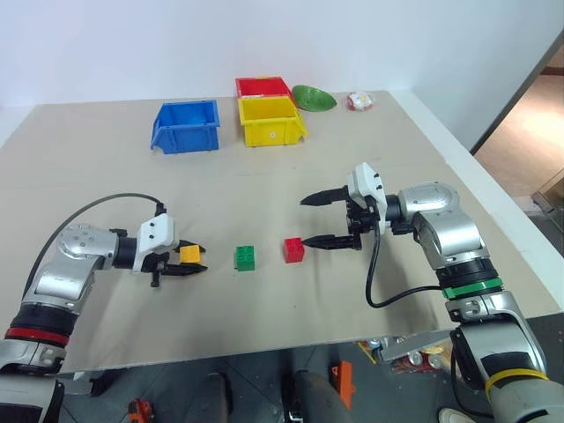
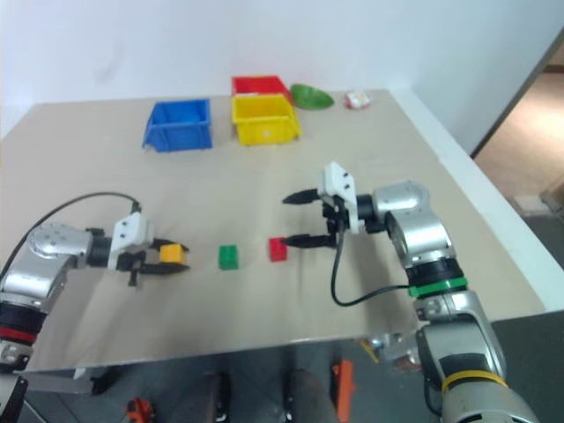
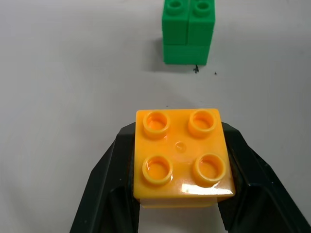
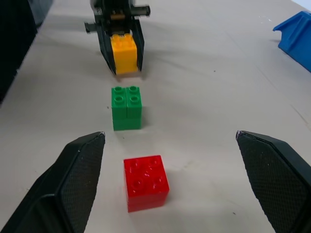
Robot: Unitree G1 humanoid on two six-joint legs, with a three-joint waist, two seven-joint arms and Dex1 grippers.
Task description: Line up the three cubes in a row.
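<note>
At table's far edge blue bin [image 1: 186, 126], yellow bin [image 1: 270, 121] — contents hidden; left hand [image 1: 188, 262] clamps yellow cube [image 1: 189, 254], right hand [image 1: 319, 220] spread wide.

Light: bright, even, from overhead
Shadows: soft, short under the cubes
Glare: white sheen on yellow cube [image 3: 182, 155]
Focus: sharp across the worktop [image 1: 264, 203]

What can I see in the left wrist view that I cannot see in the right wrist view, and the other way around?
Left wrist view: the four round studs on top of the small yellow plastic cube, seen close. Right wrist view: the small red plastic cube between the open right claw's fingers, plus a blue plastic bin's corner. Both: the left claw shut on the yellow cube, with the small green plastic cube beyond.
</note>
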